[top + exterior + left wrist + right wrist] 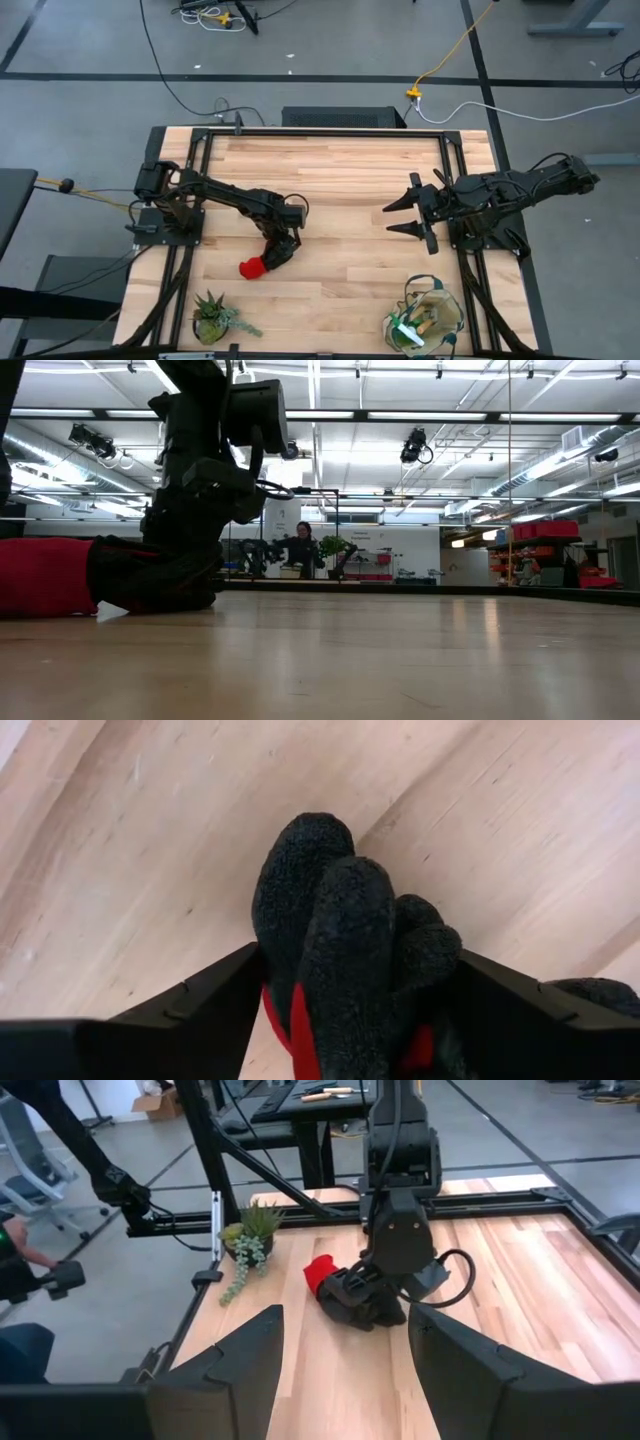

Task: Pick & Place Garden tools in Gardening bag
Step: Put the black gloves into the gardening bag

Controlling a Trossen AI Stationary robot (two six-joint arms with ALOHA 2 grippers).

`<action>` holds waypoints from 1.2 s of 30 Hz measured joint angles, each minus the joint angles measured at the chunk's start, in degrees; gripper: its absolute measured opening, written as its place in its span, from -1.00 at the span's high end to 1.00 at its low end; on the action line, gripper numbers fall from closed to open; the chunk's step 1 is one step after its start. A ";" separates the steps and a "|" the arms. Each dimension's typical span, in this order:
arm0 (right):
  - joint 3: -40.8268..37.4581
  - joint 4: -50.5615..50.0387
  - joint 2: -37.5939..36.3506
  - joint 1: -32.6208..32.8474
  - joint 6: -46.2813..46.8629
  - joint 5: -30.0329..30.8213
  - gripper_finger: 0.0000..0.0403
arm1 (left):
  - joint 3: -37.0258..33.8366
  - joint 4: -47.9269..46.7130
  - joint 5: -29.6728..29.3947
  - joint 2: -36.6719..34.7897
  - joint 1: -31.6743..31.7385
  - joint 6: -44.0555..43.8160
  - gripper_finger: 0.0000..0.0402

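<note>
Gloves [254, 266] lie at table's 8 o'clock, straddled by left gripper [277, 254], jaws spread, not yet pinching. Bag [425, 318] w/ tools inside sits at 5 o'clock. Right gripper [398, 216] waits at 3 o'clock, jaws apart, empty. Next: left should clamp, lift, carry to bag.

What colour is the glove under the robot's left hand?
Black and red. The glove shows best in the left wrist view.

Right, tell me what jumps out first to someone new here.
The left gripper is down on the wooden table, its open fingers straddling the red-and-black knitted glove pair. The beige canvas bag with green trim sits at the table's near right corner, and the right gripper hangs open above the table.
</note>
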 joint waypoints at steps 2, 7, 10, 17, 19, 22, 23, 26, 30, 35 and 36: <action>0.00 0.00 0.00 0.01 -0.02 0.00 -0.08 | 0.00 -0.04 0.20 0.00 0.00 0.00 -0.42; 0.00 0.00 0.00 0.01 -0.65 0.02 -0.08 | 0.00 -0.03 0.46 -0.02 0.02 0.00 -0.20; 0.00 0.00 0.00 0.02 -1.38 0.00 -0.08 | 0.00 -0.03 0.48 -0.02 0.02 -0.02 -0.06; 0.00 0.02 0.00 0.00 -1.92 2.50 -0.08 | 0.00 -0.03 0.50 -0.02 0.02 -0.02 0.22; 0.00 0.04 0.00 -0.01 -1.92 2.54 -0.08 | 0.00 -0.03 0.51 -0.04 0.02 -0.02 0.29; 0.00 0.04 0.00 0.02 -1.90 2.54 -0.08 | 0.00 -0.02 0.52 -0.04 0.02 -0.04 0.38; 0.00 0.05 0.00 0.00 -1.90 2.54 -0.08 | 0.00 -0.03 0.52 -0.05 0.02 -0.13 0.41; 0.00 0.07 0.00 0.02 -2.02 2.54 -0.08 | 0.00 -0.03 0.55 -0.07 0.02 -0.55 0.50; 0.00 0.09 0.00 0.01 -2.01 2.54 -0.08 | 0.00 -0.03 0.55 -0.07 0.02 -0.66 0.61; 0.00 0.09 0.00 -0.01 -2.02 2.55 -0.08 | 0.00 -0.02 0.56 -0.07 0.02 -0.63 0.72; 0.00 0.09 0.00 0.01 -2.10 2.54 -0.08 | 0.00 -0.02 0.56 -0.07 0.02 -0.63 0.74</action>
